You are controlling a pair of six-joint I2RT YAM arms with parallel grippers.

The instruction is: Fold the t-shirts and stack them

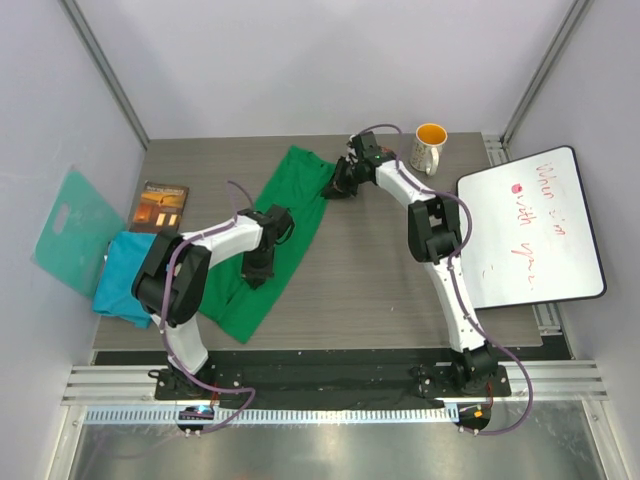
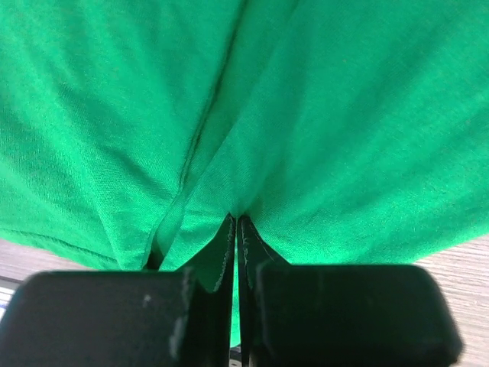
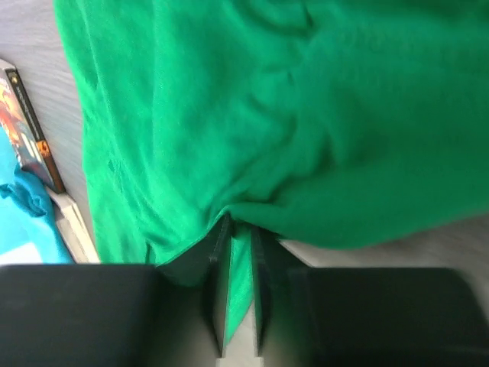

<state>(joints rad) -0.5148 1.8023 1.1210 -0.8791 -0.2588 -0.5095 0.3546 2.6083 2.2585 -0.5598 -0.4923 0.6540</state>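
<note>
The bright green t-shirt (image 1: 285, 225) lies stretched diagonally on the table, from back centre to front left. My left gripper (image 1: 258, 268) is shut on its cloth near the lower middle; the left wrist view shows green fabric (image 2: 306, 115) pinched between the jaws. My right gripper (image 1: 335, 185) is shut on the shirt's far right edge; the right wrist view shows green cloth (image 3: 244, 115) between the jaws. The teal-blue t-shirt (image 1: 125, 280) lies folded at the table's left edge, also showing in the right wrist view (image 3: 23, 222).
A stiff teal board (image 1: 72, 230) leans off the left side. A book (image 1: 160, 205) lies by the blue shirt. A white mug (image 1: 428, 147) stands at the back right. A whiteboard (image 1: 530, 225) lies at the right.
</note>
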